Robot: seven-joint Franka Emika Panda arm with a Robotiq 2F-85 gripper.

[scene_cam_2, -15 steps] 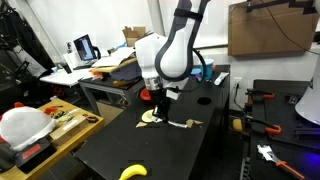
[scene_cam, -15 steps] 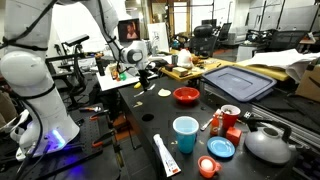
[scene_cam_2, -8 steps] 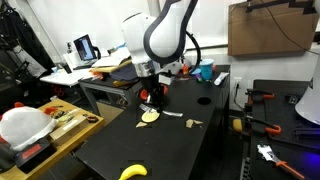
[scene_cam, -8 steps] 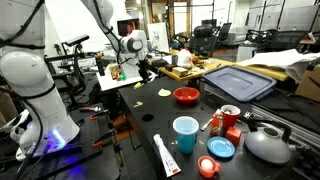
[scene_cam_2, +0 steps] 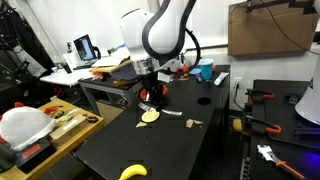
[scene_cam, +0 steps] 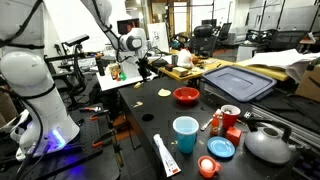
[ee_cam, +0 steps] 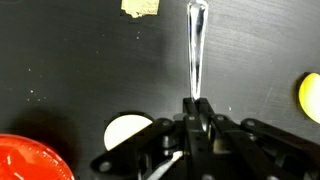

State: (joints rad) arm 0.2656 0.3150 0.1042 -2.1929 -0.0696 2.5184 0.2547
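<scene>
End effector (ee_cam: 195, 106) nearly closed, fingers close together, a utensil clamped; it hangs above the black counter (ee_cam: 60, 60); slender silvery utensil (ee_cam: 194, 50) is held above the counter, its near end right at the fingertips in the wrist view; in an exterior view the utensil (scene_cam_2: 172, 113) appears just beside a pale disc (scene_cam_2: 149, 116); red bowl (ee_cam: 30, 160) near; tan scrap (ee_cam: 140, 8) beyond.

Above the worktop (ee_cam: 60, 60) a utensil (ee_cam: 195, 45) is held in my claw (ee_cam: 197, 108) — a disc (ee_cam: 128, 131) at its left, a bowl (ee_cam: 30, 160) beyond.
</scene>
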